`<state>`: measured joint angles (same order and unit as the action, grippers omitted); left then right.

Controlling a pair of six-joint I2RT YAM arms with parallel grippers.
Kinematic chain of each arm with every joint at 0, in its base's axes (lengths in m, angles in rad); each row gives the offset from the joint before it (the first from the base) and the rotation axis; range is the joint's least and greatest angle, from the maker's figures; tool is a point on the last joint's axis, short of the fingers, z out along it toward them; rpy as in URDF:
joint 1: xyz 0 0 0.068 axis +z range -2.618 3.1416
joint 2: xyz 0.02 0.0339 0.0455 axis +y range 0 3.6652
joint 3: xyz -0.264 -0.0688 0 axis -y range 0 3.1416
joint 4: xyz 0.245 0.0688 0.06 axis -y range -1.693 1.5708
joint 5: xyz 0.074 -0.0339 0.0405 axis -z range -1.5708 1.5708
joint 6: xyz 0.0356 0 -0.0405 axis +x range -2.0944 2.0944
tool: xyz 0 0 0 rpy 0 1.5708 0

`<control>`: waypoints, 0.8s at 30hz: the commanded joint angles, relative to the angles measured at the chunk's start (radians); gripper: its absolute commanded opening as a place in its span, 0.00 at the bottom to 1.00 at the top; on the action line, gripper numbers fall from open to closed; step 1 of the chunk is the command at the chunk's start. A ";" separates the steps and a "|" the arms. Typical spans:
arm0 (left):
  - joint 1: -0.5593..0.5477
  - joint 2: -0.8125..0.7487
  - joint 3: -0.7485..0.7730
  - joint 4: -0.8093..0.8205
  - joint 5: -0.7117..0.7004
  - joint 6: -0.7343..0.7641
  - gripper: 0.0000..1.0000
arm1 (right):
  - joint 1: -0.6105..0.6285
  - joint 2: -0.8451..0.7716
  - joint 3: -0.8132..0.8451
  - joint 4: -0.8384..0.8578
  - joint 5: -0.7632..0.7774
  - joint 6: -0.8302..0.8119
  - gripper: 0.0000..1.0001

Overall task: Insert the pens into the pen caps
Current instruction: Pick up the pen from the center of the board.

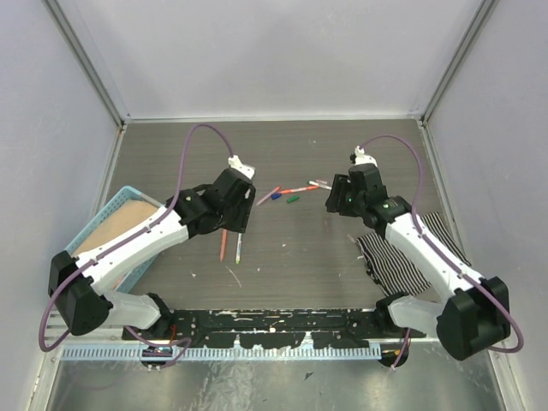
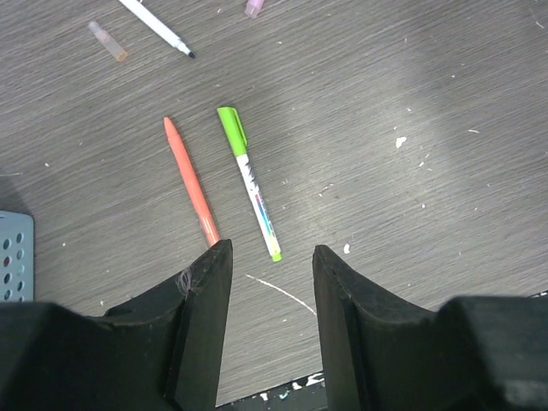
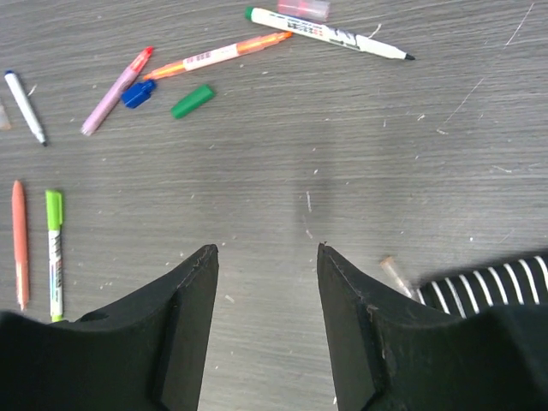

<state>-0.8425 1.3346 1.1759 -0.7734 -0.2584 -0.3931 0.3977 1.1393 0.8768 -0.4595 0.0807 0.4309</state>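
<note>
My left gripper [image 2: 271,248] hangs open and empty well above the table. Ahead of its fingertips lie an all-orange pen [image 2: 192,181] and a white pen with a green cap on it [image 2: 253,184], side by side; the orange pen's near end is hidden behind one finger. From above, this gripper [image 1: 235,221] sits over the upper ends of both pens. My right gripper [image 3: 266,248] is open over bare table. Beyond it lie a green-ended white pen [image 3: 330,32], an orange-and-white pen [image 3: 218,56], a lilac pen [image 3: 116,92], a blue cap [image 3: 137,92], a green cap [image 3: 192,101] and a pink cap [image 3: 304,8].
A blue basket [image 1: 128,195] stands at the left under my left arm. A striped cloth [image 1: 411,257] lies at the right beneath my right arm, with a small clear cap [image 3: 398,276] by its edge. Another white pen [image 2: 158,26] and a clear cap [image 2: 108,41] lie farther off.
</note>
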 commanded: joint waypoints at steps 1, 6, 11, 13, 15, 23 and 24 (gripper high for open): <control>0.017 -0.022 0.043 -0.067 0.008 0.031 0.50 | -0.055 0.059 0.046 0.106 -0.052 -0.040 0.56; 0.022 -0.054 0.047 -0.098 0.006 0.081 0.50 | -0.076 0.190 0.124 0.126 -0.051 -0.075 0.58; 0.029 -0.094 0.040 -0.113 -0.014 0.113 0.50 | -0.077 0.321 0.213 0.137 -0.019 -0.111 0.59; 0.032 -0.106 0.028 -0.111 -0.015 0.123 0.51 | -0.078 0.364 0.249 0.139 -0.017 -0.137 0.59; 0.035 -0.114 0.016 -0.109 -0.012 0.135 0.51 | -0.078 0.403 0.284 0.137 -0.034 -0.188 0.59; 0.051 -0.130 -0.015 -0.092 0.013 0.175 0.52 | -0.105 0.591 0.461 -0.002 -0.100 -0.489 0.58; 0.054 -0.129 -0.016 -0.090 0.019 0.181 0.52 | -0.110 0.612 0.474 -0.012 -0.118 -0.516 0.58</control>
<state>-0.8005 1.2221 1.1801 -0.8764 -0.2588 -0.2489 0.3046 1.6958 1.2663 -0.4095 0.0189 0.0967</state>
